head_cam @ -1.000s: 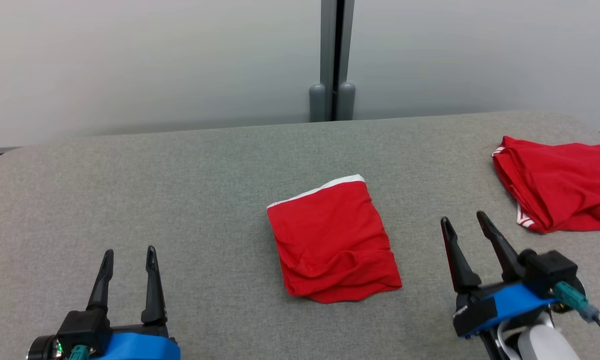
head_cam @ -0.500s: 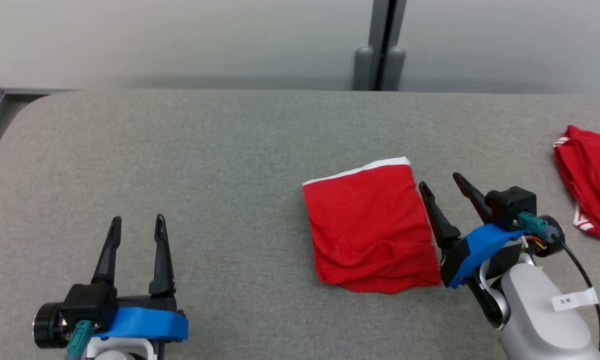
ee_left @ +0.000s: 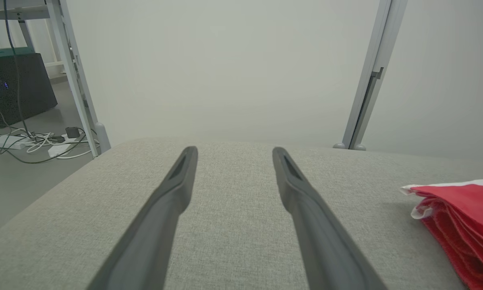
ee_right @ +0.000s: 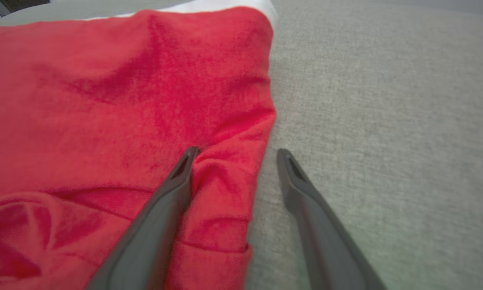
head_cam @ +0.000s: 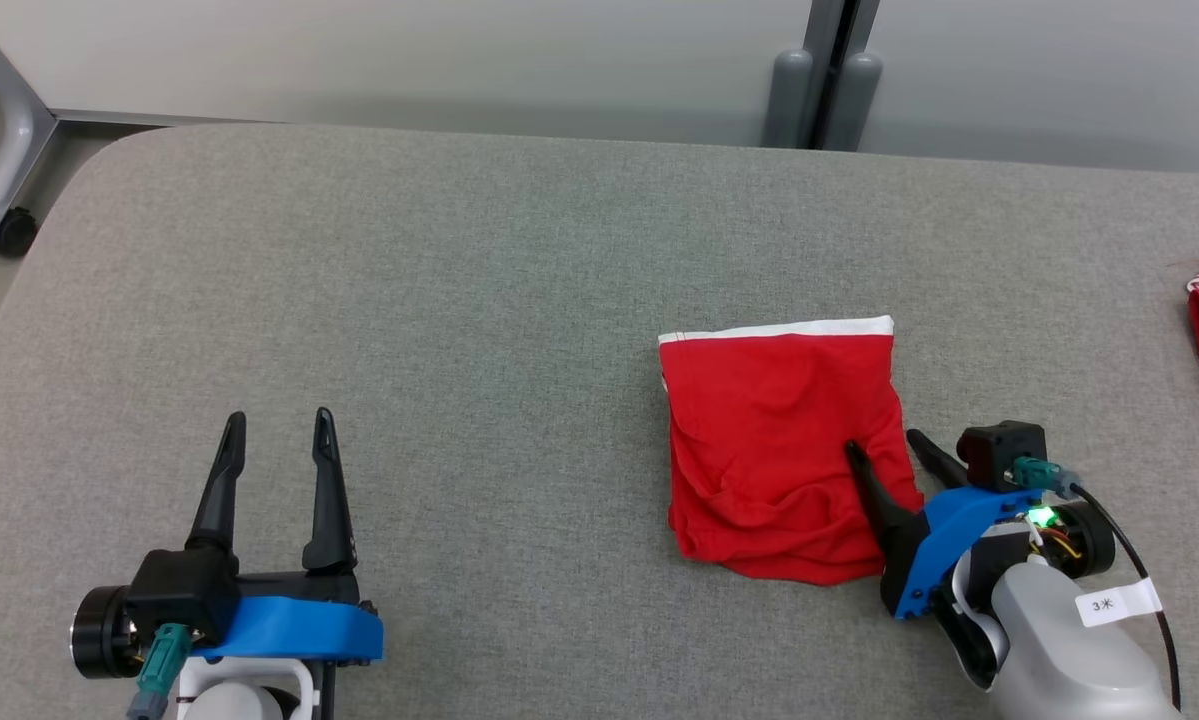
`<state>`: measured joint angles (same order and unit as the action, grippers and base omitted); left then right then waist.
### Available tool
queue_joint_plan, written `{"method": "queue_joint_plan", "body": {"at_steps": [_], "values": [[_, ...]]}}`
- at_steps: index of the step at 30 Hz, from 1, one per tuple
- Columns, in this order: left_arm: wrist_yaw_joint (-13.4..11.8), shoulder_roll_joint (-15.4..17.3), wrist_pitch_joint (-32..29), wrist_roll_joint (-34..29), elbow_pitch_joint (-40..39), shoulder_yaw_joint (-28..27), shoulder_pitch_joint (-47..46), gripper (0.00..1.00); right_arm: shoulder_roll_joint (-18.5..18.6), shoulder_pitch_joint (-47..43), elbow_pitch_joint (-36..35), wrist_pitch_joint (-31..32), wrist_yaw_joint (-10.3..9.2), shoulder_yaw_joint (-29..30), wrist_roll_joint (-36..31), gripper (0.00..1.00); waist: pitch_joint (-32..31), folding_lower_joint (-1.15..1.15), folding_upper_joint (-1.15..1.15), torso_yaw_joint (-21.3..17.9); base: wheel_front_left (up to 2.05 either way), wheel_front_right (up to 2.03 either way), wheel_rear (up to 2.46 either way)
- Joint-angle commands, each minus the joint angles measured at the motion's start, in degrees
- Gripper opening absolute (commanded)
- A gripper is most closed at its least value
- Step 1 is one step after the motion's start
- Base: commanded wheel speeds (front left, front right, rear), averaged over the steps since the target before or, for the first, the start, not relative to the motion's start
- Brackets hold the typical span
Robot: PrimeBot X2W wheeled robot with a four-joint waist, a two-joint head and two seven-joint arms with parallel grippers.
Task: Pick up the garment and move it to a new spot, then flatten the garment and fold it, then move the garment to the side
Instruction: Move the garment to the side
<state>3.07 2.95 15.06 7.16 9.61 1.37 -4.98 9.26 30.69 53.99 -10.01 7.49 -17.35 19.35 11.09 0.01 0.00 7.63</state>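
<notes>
Right hand [head_cam: 880,441] moved onto red garment [head_cam: 769,420], spread wide astride its right edge, left hand [head_cam: 276,417] likewise spread

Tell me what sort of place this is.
Likely a lab or test room: a grey cloth-covered table, plain partition walls, and loose cables beside a black box on the floor.
</notes>
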Motion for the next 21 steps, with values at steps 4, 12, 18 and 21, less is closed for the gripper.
{"method": "queue_joint_plan", "body": {"at_steps": [4,12,18,21], "values": [[-0.5,-0.1,0.1,0.4,0.0,0.3,-1.0,1.00,-1.4,0.7,2.3,0.4,0.03,-2.1,2.6,0.89,0.1,-0.01,0.00,-0.3,0.00,0.00,0.00],[-0.9,-0.1,0.1,1.2,-0.7,0.5,-1.5,1.00,1.1,2.0,0.7,-2.9,-0.02,-6.0,7.3,0.00,1.3,-0.01,0.00,-3.5,0.00,0.00,0.00],[-1.2,-0.1,0.1,0.7,-2.1,0.4,-2.9,1.00,5.4,1.5,-3.7,-4.9,0.00,-7.0,8.7,0.00,3.6,-0.01,0.00,-8.8,0.00,0.00,0.00],[-0.9,-0.1,0.2,0.1,-2.9,0.2,-3.9,1.00,7.9,1.0,-6.2,-5.1,0.01,-6.3,8.8,0.00,4.9,-0.01,0.00,-11.9,0.00,0.00,0.00]]}}
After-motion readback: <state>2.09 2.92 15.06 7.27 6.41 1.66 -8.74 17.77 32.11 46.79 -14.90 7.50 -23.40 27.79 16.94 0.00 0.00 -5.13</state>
